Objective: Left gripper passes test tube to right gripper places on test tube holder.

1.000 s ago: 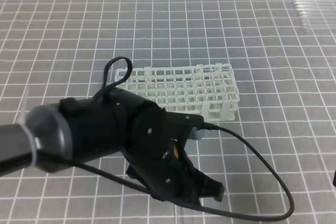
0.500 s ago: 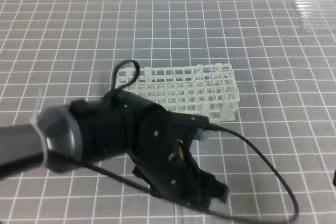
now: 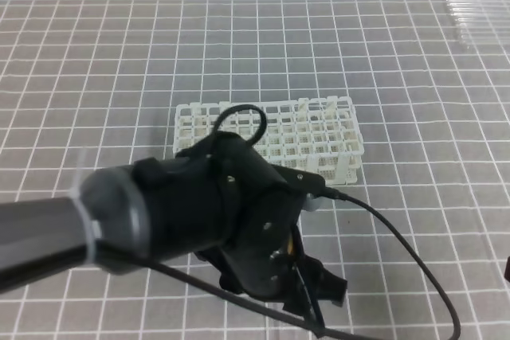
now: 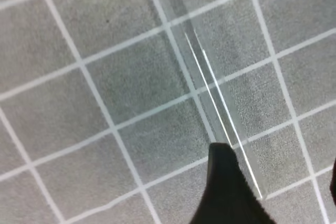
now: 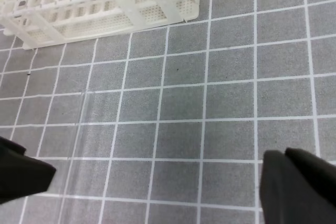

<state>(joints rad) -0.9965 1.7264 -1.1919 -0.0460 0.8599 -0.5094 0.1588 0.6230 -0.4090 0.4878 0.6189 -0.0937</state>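
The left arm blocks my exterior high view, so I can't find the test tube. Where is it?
Observer: In the left wrist view, the test tube lies flat on the gridded mat.
Operator: Is the left gripper closed on it?
Observer: No. The left gripper is open: one finger is at the tube's side, the other apart at the frame edge.
Operator: And the right gripper?
Observer: In the right wrist view, the right gripper holds nothing; bare mat shows between its fingers.
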